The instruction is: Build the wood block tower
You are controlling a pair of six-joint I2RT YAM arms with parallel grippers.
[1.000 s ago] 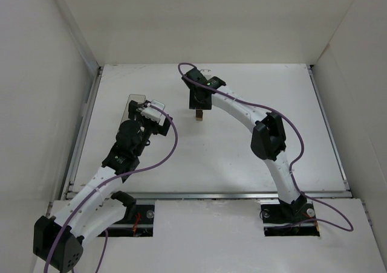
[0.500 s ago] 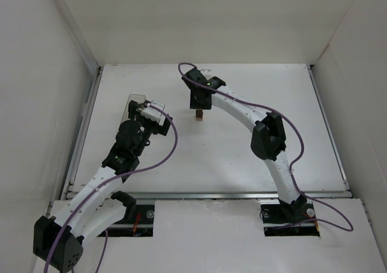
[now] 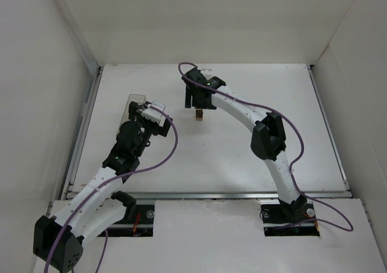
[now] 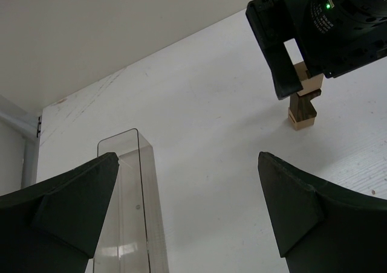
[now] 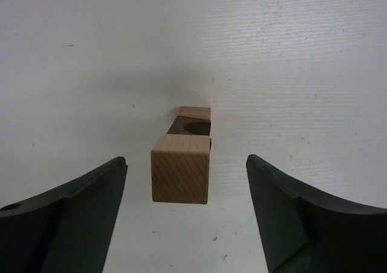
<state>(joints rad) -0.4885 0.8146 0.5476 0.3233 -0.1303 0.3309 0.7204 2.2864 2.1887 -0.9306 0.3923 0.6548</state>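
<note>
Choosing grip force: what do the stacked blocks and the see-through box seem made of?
The blocks look like bare, matte wood: grain lines show on the top one. The box looks like clear glossy plastic: the table shows through its walls.

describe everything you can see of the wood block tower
The tower is a narrow column of small wooden cubes, one wide, standing upright on the white table. The top cube is light tan with visible grain; beneath it shows a dark brown one with a round hollow, and tan wood lower down. The cubes sit slightly out of line. The right gripper hangs over it, open, a finger on each side with clear gaps, so only the table touches it.
</note>
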